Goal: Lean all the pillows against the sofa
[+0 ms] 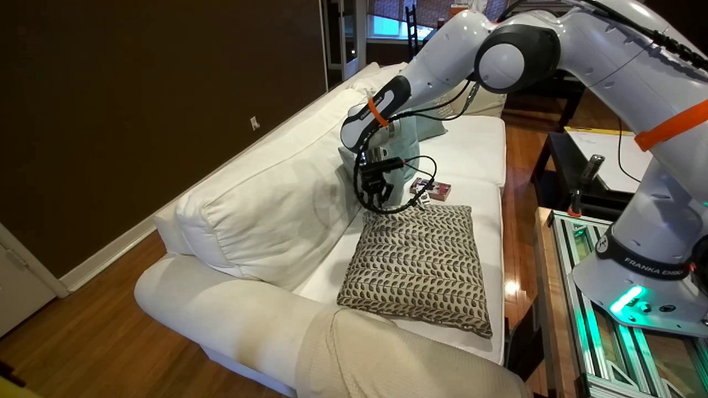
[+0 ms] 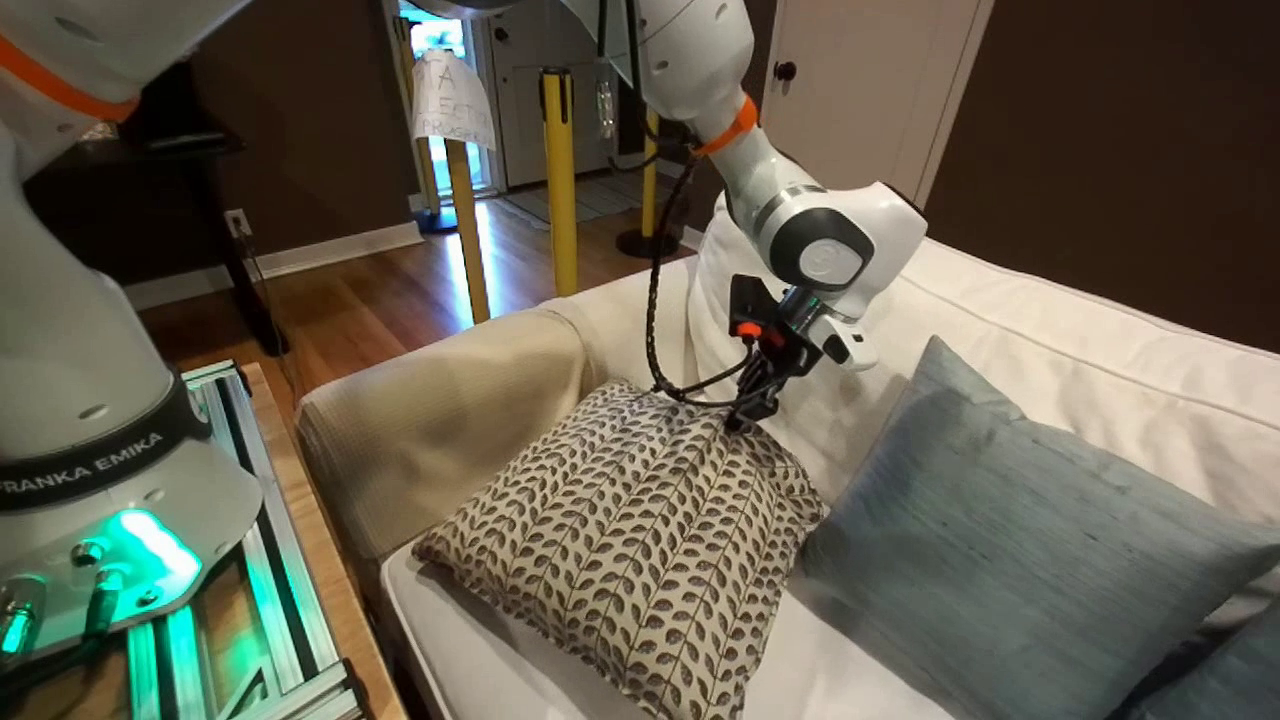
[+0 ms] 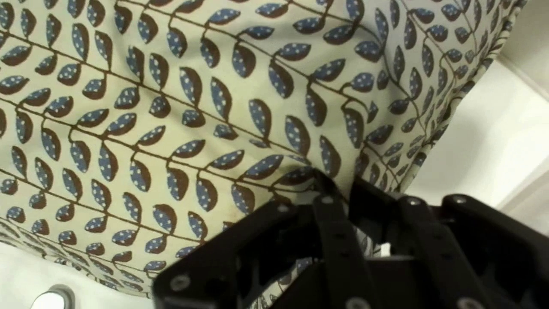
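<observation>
Gripper (image 3: pixel 346 189) clenched on a fold of the leaf-patterned pillow (image 2: pixel 640 540)

The gripper is grasping the cloth of the leaf-patterned pillow: in the wrist view, a fold is pinched between its fingers, near the piped edge, and creases run out from this place. The pillow lies on the seat of the white sofa (image 1: pixel 221 298), close to the sofa's rounded end. In an exterior view, a strip of bare seat is seen between part of its side and the puffy back cushion (image 1: pixel 276 204).

A plain teal pillow (image 2: pixel 1010 560) leans tilted on the sofa's back, just beside the patterned one (whether these two are touching, I cannot tell). Of another teal pillow (image 2: pixel 1235 670), only a piece is visible, cut by the edge of this view.

A small reddish box (image 1: pixel 436 189) lies on the seat, near the far edge of the patterned pillow. The robot arm (image 1: pixel 442 52) reaches over the sofa from its base (image 1: pixel 625 276), which shines with a green light and stands on metal rails (image 2: pixel 295 590) over a wooden top. Farther back, yellow posts (image 2: pixel 560 180) stand upright on the floor.
</observation>
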### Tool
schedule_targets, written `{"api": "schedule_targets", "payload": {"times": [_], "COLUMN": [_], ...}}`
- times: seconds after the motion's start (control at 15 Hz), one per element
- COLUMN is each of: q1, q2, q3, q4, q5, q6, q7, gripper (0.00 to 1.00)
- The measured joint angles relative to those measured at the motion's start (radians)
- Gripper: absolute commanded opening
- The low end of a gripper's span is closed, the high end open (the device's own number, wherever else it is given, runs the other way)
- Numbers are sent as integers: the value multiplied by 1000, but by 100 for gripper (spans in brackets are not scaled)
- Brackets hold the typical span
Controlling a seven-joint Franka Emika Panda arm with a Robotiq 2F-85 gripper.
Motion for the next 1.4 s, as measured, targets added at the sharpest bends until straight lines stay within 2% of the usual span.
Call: {"api": "schedule_targets", "payload": {"times": [0.33, 0.8, 1.07, 1.4], "q1": [55, 67, 56, 24], "q2": [-140, -298, -360, -414], "q3": [3, 3, 11, 34], "q4": [-175, -340, -379, -413], "q5": [0, 8, 77, 219], "q6": [104, 204, 222, 246], "q7": [-12, -12, -16, -48], "gripper": [2, 2, 2, 2]}}
